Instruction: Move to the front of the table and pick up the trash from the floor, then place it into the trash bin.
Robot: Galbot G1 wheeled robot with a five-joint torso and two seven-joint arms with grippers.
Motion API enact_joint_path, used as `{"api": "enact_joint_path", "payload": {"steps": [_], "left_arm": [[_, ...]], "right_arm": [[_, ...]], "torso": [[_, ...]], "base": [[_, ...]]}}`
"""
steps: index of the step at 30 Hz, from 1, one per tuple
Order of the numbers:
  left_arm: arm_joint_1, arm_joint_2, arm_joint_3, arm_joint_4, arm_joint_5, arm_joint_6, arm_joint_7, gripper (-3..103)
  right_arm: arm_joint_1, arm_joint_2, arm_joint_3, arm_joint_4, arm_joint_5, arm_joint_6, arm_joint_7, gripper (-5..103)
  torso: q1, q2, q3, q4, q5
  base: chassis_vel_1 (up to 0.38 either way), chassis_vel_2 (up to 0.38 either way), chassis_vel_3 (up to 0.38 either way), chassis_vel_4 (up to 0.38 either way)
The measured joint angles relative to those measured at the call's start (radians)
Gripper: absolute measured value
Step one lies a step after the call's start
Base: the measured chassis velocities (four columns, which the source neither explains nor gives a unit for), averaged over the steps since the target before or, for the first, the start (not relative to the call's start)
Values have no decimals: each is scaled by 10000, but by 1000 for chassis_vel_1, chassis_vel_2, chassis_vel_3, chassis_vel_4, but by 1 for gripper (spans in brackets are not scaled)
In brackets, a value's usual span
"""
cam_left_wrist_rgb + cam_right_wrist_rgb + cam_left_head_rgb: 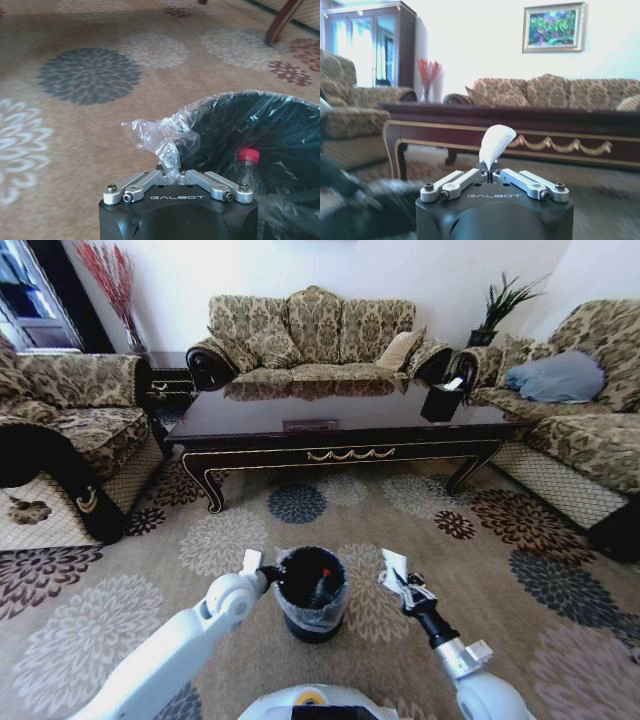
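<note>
Trash here means the white paper scrap (496, 142), which your right gripper (393, 578) has pinched upright between its closed fingers just right of the black trash bin (311, 592) on the flowered carpet (100, 630), in front of the coffee table (340, 445); the red-capped bottle (248, 167) already stands inside. Your left gripper (175, 176) is clamped on a fold of the bin's plastic liner (162, 137) at the rim. Keep that hold steady, I'd say, and carry the scrap fully over the opening before letting go, since light paper can drift onto the rim.
</note>
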Motion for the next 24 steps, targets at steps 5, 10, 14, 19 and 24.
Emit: {"api": "enact_joint_path", "payload": {"steps": [5, 10, 14, 19, 24], "left_arm": [[-501, -368, 699, 334, 42, -11, -146, 3], [-717, -563, 1058, 488, 40, -13, -264, 3], [-770, -602, 1226, 578, 63, -12, -360, 3], [-772, -670, 1273, 563, 60, -12, -469, 3], [-768, -662, 1337, 468, 41, 4, -545, 3]], "right_arm": [[-231, -208, -206, 646, -32, -204, 38, 0], [-506, -201, -366, 836, -696, -133, -128, 0], [-646, -131, -716, 883, -1239, -54, -246, 0], [-613, -63, -1011, 519, -1720, 95, -291, 1], [-587, 30, -1205, 396, -1915, 130, -357, 17]], "torso": [[0, 0, 0, 2, 3], [0, 0, 0, -1, 2], [0, 0, 0, 2, 2], [0, 0, 0, 1, 2], [0, 0, 0, 1, 1]], "base": [[0, 0, 0, 0], [0, 0, 0, 0], [0, 0, 0, 0], [0, 0, 0, 0], [0, 0, 0, 0]]}}
